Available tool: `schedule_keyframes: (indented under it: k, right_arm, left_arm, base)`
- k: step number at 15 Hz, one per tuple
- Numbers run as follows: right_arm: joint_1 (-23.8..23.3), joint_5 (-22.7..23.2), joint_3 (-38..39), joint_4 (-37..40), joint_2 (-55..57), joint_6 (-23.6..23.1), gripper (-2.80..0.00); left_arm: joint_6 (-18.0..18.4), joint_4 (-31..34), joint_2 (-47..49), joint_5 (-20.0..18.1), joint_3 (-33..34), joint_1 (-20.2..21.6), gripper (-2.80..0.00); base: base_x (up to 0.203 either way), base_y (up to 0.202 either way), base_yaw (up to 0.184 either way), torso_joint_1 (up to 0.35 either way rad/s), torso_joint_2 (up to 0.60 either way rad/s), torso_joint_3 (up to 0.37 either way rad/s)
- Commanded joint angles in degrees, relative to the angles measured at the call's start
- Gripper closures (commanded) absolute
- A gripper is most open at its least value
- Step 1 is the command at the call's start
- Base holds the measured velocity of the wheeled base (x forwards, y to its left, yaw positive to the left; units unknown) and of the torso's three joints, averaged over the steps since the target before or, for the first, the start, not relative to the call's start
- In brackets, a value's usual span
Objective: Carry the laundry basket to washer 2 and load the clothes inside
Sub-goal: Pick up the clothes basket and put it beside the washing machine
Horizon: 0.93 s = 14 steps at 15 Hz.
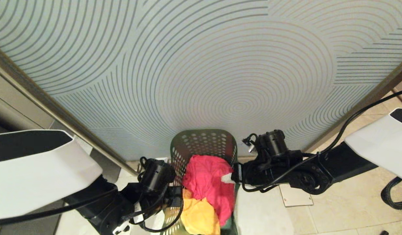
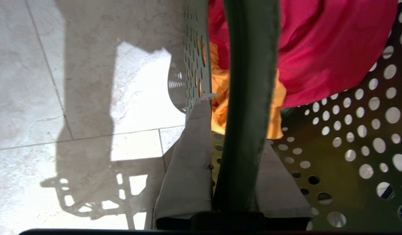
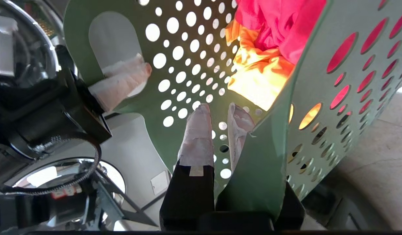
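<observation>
You see both grippers clenched on the green perforated plastic laundry basket [image 1: 204,143]. Left gripper [image 2: 233,137] fingers grasp one wall; right gripper [image 3: 220,127] fingers grasp the opposite wall. Magenta and yellow-orange clothes [image 1: 207,182] lie inside.

Ring-patterned wall [image 1: 201,71], beige tiled floor [image 1: 344,202]

- The left end effector [image 2: 232,156] is clamped on the wall of the laundry basket [image 1: 201,143], one finger each side.
- The right end effector [image 3: 227,130] pinches the opposite wall likewise.
- Both arms reach inward from either side, wrists bent toward each other.
</observation>
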Motion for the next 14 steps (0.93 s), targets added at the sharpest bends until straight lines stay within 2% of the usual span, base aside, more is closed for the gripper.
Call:
schedule_keyframes:
  k: [1, 6, 14]
  right_arm:
    - [0.76, 0.13, -0.11, -0.23, -1.41, 0.9, 0.0]
    - [2.18, -1.37, 0.1, -0.12, -4.04, 0.95, 0.0]
    - [4.14, -1.45, 0.72, -0.23, -8.73, 1.04, 0.0]
  left_arm:
    - [0.05, -0.37, -2.3, 0.09, 1.25, 0.01, 0.0]
    - [0.14, -0.08, -6.06, 0.07, 2.77, -0.07, 0.0]
    - [0.19, 0.13, -9.1, 0.09, 3.83, -2.46, 0.0]
  base:
    - [0.0, 0.0, 0.0, 0.004, 0.0, 0.191]
    - [0.0, 0.0, 0.0, 0.003, 0.0, 0.199]
    - [0.0, 0.0, 0.0, 0.002, 0.0, 0.201]
